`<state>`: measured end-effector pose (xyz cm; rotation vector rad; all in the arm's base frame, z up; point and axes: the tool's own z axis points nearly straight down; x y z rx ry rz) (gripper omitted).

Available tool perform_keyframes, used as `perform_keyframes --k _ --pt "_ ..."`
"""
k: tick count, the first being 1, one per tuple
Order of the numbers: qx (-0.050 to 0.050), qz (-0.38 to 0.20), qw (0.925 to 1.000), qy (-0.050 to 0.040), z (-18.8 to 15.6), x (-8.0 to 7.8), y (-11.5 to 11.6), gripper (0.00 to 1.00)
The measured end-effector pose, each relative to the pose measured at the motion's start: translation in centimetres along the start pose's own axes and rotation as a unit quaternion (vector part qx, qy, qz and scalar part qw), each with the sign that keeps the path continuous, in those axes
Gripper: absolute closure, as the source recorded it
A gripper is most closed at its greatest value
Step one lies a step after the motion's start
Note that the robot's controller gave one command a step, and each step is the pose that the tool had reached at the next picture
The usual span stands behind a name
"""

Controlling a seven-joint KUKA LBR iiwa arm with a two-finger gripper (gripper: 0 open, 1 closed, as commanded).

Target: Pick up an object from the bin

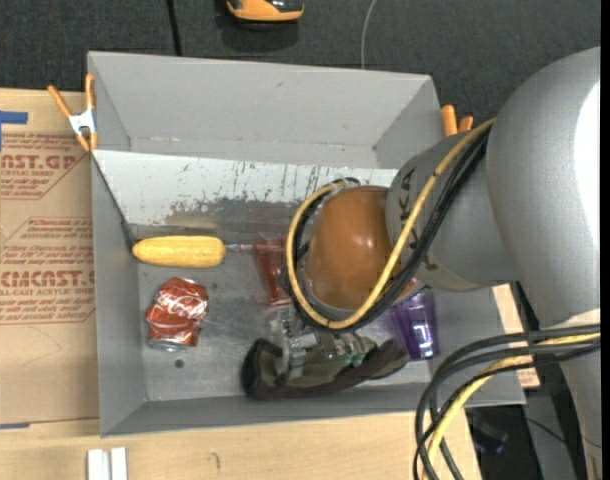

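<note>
Grey metal bin [115,318], seen from above. Going from the view's left:

- Far left of the floor, near the back wall: a yellow cob-shaped thing [178,251] lying lengthwise. It touches nothing else.
- Just below it, toward the near wall: a crushed red soda can [176,313] w/ white script, tilted. It is apart from the cob and well apart from the pincer.
- Mid-bin: a flat red thing [270,271], partly hidden by the arm's cable loop, so its kind can't be made out.
- Below that, along the near wall: a dark floppy thing [275,376], maybe cloth or a soft shoe. It stretches from ctr toward the right.
- The pincer [305,346] sits low, right over the middle of the dark thing, w/ metal bits showing at its top edge. Whether the pincer is apart, together or clamped on it can't be told, as the wrist blocks the view. Touching or just above is also unclear.
- Above the pincer: an orange-brown dome cover [350,248] on the wrist, ringed by yellow-and-black cables.
- Right of the pincer: a purple see-through thing [418,328], just beside the dark thing's right end and half under the arm.
- Far right: the big grey arm [530,198] reaching in over the bin's rim.
</note>
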<state>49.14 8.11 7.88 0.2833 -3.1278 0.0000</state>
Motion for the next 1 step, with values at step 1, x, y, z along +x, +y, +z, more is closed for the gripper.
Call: perform_keyframes --k 1 --pt "0.000 -0.003 1.0000 -0.0011 -12.50 0.91 0.49 1.00"
